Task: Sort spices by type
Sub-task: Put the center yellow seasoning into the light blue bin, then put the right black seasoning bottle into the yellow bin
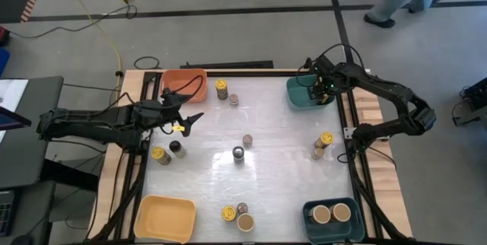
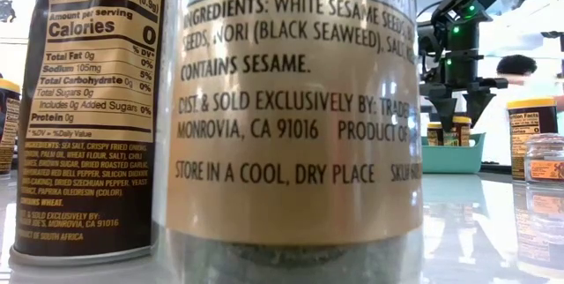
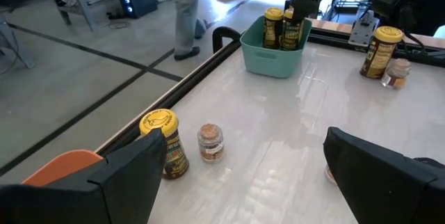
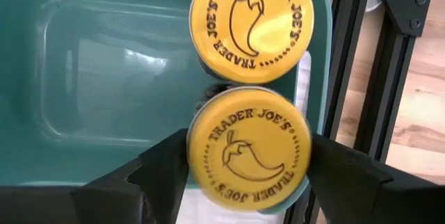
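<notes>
Fingers of the right hand (image 4: 243,165) stand apart, flanking a yellow-lidded jar (image 4: 249,147) in the teal bin (image 4: 90,78)

2 yellow-lidded jars (image 4: 249,92) crowd teal bin (image 4: 90,78)

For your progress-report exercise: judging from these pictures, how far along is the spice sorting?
Done: two tan-lidded jars sit in the dark teal bin; one yellow-lidded jar stands in the light teal bin. In hand: the right gripper straddles a second yellow-lidded jar there. Left: jars scattered on the table; the left gripper hovers open.
</notes>
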You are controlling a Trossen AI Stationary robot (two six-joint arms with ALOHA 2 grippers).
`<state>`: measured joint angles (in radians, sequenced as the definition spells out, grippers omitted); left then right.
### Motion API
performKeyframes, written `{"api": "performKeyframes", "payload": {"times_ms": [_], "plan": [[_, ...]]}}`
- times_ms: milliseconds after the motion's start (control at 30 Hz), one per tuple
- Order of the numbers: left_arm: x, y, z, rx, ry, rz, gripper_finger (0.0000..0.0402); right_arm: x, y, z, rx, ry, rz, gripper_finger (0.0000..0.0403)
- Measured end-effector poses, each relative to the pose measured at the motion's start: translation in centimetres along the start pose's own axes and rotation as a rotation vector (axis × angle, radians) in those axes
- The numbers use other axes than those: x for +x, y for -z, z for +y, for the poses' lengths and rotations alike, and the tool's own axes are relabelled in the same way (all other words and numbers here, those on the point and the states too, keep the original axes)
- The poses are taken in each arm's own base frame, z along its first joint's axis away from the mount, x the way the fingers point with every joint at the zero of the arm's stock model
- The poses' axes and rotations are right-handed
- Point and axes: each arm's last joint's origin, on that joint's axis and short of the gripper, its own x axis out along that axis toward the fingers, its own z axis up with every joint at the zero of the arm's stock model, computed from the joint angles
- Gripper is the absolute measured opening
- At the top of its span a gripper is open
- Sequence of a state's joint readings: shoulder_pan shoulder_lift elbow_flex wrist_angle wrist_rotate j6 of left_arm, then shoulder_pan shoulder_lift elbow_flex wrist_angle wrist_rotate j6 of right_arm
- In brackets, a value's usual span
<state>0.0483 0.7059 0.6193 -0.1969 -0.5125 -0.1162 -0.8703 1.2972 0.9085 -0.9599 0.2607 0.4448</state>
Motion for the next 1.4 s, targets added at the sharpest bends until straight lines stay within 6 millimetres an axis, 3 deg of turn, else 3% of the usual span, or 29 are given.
{"api": "performKeyframes", "payload": {"times_ms": [367, 667, 1000, 1400], "plan": [[0.0, 0.0, 0.0, 0.0, 0.0, 0.0, 0.0373, -0.7, 0.2, -0.3, 0.008, -0.016, -0.027, 0.0331], [0.0, 0.0, 0.0, 0.0, 0.0, 0.0, 0.0373, -4.0, 1.4, -1.9, 0.06, -0.079, -0.153, 0.0331], [0.0, 0.0, 0.0, 0.0, 0.0, 0.0, 0.0373, -7.3, 3.5, -3.6, 0.329, -0.231, -0.257, 0.0331], [0.0, 0.0, 0.0, -0.101, 0.0, 0.0, 0.0373, -9.9, 5.2, -2.2, 0.26, -0.433, -0.358, 0.0331]]}}
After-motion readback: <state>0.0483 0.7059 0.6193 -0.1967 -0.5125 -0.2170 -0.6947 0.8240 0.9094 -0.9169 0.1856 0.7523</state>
